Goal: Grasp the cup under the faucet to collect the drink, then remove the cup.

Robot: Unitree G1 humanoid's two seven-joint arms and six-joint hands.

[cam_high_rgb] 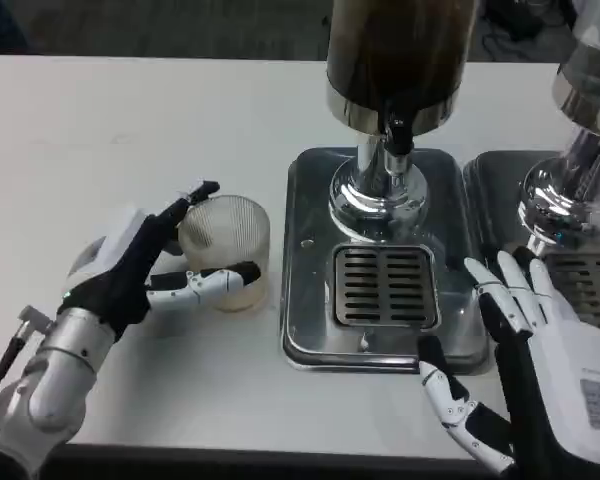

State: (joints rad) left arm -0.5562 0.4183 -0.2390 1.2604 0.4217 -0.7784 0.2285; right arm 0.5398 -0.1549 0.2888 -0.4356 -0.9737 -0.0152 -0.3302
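Left hand had its open fingers on either side of the ribbed translucent cup, which stood on the table left of the dispenser's drip tray; the grasp looked in progress, and next the cup needed carrying right, beneath the faucet.

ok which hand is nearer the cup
Left. The left hand is around the cup, fingers on both sides of it, on the table left of the dispenser tray. The right hand is open at the tray's right front corner.
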